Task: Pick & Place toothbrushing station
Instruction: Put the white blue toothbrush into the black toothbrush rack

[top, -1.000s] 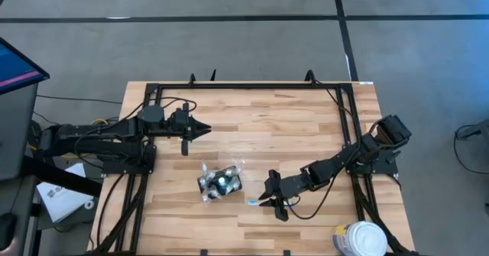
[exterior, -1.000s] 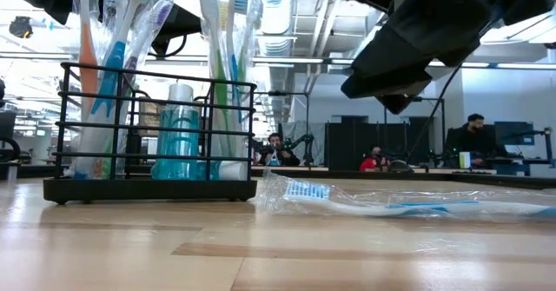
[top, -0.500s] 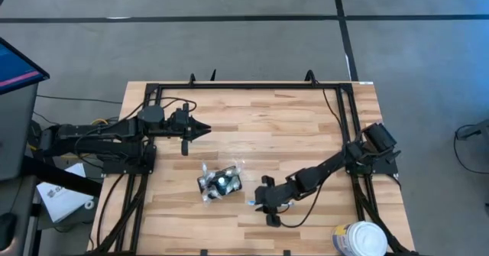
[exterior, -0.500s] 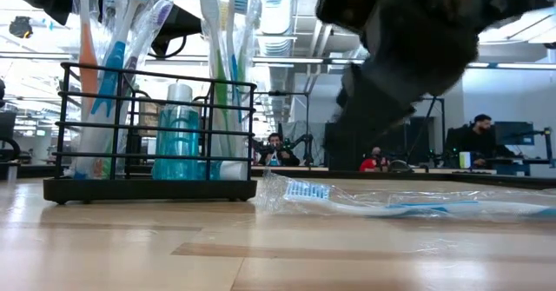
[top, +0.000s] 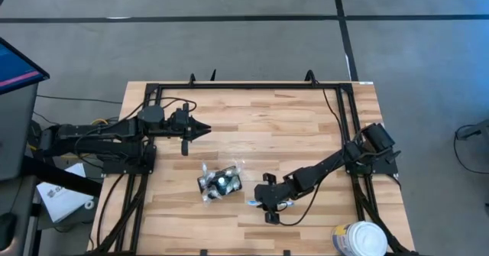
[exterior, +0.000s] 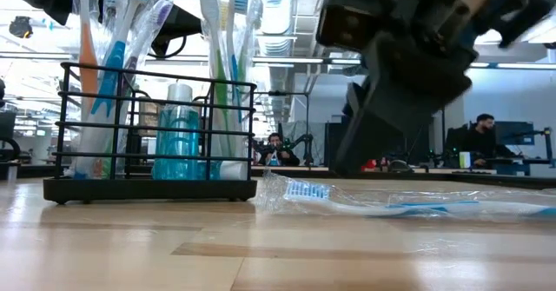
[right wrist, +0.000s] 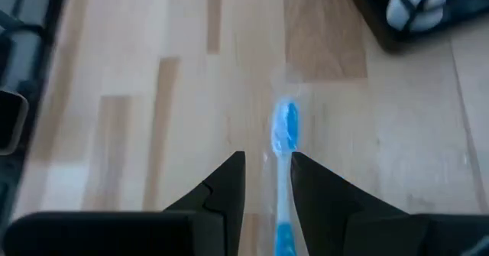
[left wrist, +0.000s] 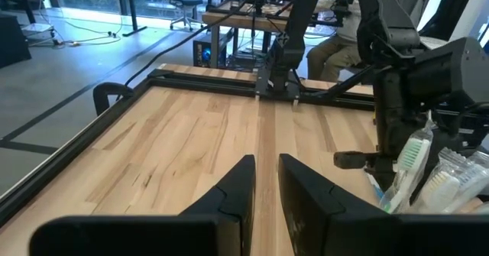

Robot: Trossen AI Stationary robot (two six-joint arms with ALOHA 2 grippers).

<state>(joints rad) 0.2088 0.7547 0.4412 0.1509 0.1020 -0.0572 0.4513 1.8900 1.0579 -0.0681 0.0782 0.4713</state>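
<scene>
The black wire toothbrushing station (top: pixel 219 183), packed with toothbrushes, stands mid-table on the pale wooden table (top: pixel 252 126), bare planks around it. The right gripper (right wrist: pixel 265 172) straddles a wrapped blue-and-white toothbrush (right wrist: pixel 285 134), fingers narrowly parted; the left gripper (top: pixel 205 130) hovers near the far-left rail, fingers nearly closed.

Toothbrushing station (top: pixel 220 183) mid desk (top: pixel 252 122), wrapped toothbrush (exterior: pixel 391 206) lying just right of it, tub (top: pixel 359 239) at near-right corner.
</scene>
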